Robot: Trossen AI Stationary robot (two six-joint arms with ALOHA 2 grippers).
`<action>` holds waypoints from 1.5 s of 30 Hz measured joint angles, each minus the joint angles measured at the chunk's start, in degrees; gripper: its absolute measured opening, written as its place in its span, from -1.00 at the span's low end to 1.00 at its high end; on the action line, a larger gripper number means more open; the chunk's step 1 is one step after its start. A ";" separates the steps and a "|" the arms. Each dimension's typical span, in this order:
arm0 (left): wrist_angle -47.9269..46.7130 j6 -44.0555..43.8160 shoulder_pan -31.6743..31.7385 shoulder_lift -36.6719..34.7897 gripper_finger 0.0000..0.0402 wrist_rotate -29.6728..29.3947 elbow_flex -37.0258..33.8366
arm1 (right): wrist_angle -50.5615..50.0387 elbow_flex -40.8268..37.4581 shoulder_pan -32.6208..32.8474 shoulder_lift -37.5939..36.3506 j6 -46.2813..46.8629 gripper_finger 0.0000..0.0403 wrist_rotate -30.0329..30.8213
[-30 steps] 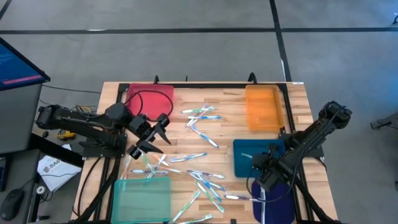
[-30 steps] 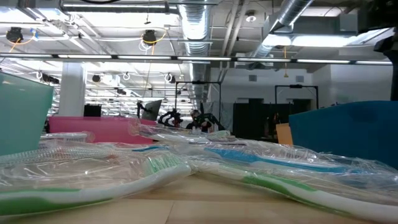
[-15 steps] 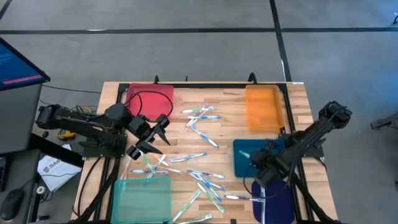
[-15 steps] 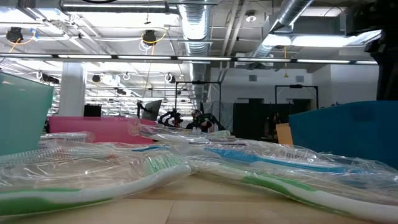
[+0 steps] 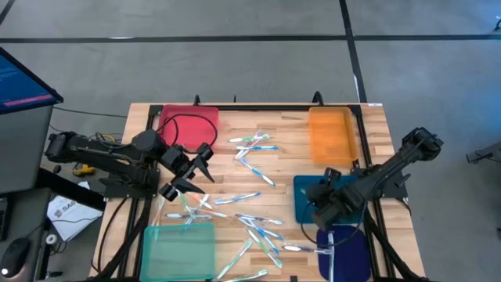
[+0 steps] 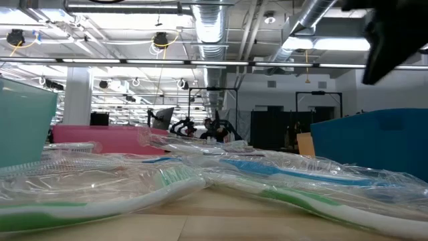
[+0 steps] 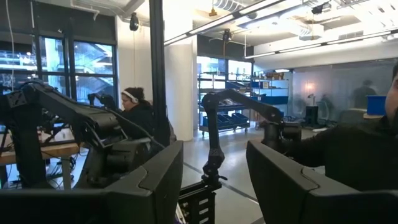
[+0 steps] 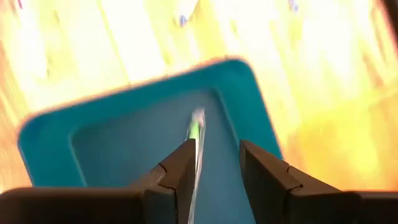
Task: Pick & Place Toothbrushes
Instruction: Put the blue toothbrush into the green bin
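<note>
Several toothbrushes (image 5: 252, 222), white with blue or green parts and in clear wrappers (image 6: 167, 182), lie scattered on the middle of the wooden table. My right gripper (image 5: 319, 210) hangs open over the teal-blue tray (image 5: 309, 184), pointing steeply down. In the right wrist view a green and white toothbrush (image 8: 195, 129) shows on the tray floor (image 8: 124, 149), below the gap (image 8: 216, 163) and close to one finger. My left gripper (image 5: 197, 167) is raised at the table's left, open (image 7: 214, 180) and empty, aimed out into the room.
A red tray (image 5: 205, 117) with a black cable sits far left, an orange tray (image 5: 330, 135) far right, a light green tray (image 5: 178, 249) near left, and a dark blue tray (image 5: 348, 249) near right with a toothbrush (image 5: 307, 248) at its edge. People and other arms show in the room beyond.
My right gripper has risen and moved toward the table's left and far edge, staying above the teal-blue tray. Its arm now shows larger at the top right of the low view.
</note>
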 joint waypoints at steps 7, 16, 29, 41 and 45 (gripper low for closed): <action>0.04 0.00 0.00 0.00 -0.14 0.00 0.00 | 1.93 2.66 0.19 -0.04 -3.14 -0.43 8.00; 0.02 -1.27 0.00 0.00 -0.14 0.02 0.00 | 24.05 2.75 -2.40 -0.04 -25.11 -0.45 20.63; -2.04 -1.00 0.00 -0.02 -0.14 0.81 0.02 | 62.44 2.81 -16.07 -0.07 -52.45 -0.44 21.42; -4.74 3.26 0.07 1.82 -0.14 -8.16 0.07 | 67.22 2.75 -11.84 -0.57 -61.94 -0.44 9.95; -4.33 8.18 0.07 2.50 -0.14 -12.35 0.13 | 69.39 2.77 -11.31 -0.57 -63.34 -0.44 10.02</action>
